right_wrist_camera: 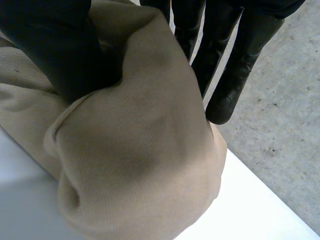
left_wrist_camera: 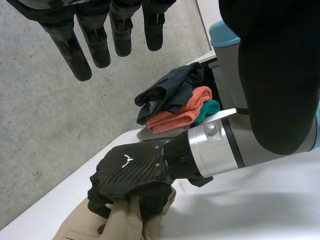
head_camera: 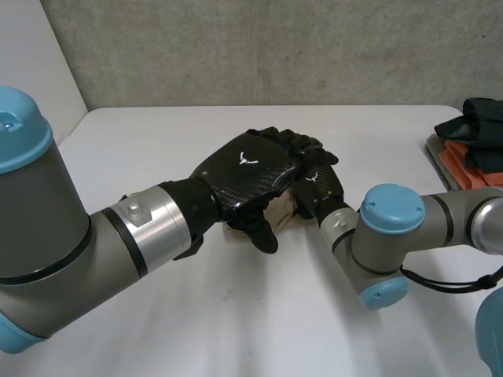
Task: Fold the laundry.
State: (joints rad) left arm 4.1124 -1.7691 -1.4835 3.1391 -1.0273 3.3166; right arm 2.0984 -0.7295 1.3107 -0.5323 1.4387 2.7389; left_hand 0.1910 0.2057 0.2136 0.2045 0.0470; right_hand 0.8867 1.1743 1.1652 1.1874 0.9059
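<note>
The left arm (head_camera: 102,243) reaches in from 8 o'clock and the right arm (head_camera: 440,224) from 3 o'clock. The hands meet mid-table. The left hand (head_camera: 247,177), palm down with fingers (left_wrist_camera: 82,55) straight and spread, sits over the right hand (head_camera: 321,184), towards its 10 o'clock. The right hand's fingers (right_wrist_camera: 235,75) and thumb (right_wrist_camera: 55,55) are curled round cloth (right_wrist_camera: 140,165).

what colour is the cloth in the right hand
Beige; the cloth shows best in the right wrist view, gripped by the right hand.
</note>
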